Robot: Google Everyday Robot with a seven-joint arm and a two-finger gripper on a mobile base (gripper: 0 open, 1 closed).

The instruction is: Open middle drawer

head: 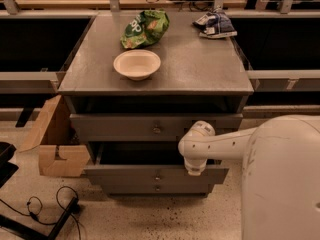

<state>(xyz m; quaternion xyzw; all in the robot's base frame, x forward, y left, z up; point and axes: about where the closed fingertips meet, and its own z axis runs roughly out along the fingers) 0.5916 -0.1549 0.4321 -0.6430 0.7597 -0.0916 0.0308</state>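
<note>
The middle drawer (125, 175) is a wide, shallow grey drawer with a small round knob (157, 176) at its centre. It stands pulled out from the grey cabinet, with a dark gap of its inside showing behind the front. My gripper (194, 170) is at the end of the white arm and points down onto the top edge of this drawer's front, right of the knob. The top drawer (115, 129) above is closed. The bottom drawer (130, 188) sits just under the middle one.
On the cabinet top (200, 64) are a cream bowl (137, 64), a green chip bag (145, 28) and a blue-white packet (215, 24). An open cardboard box (55, 149) stands left of the cabinet. Black cables (50, 209) lie on the floor at the lower left.
</note>
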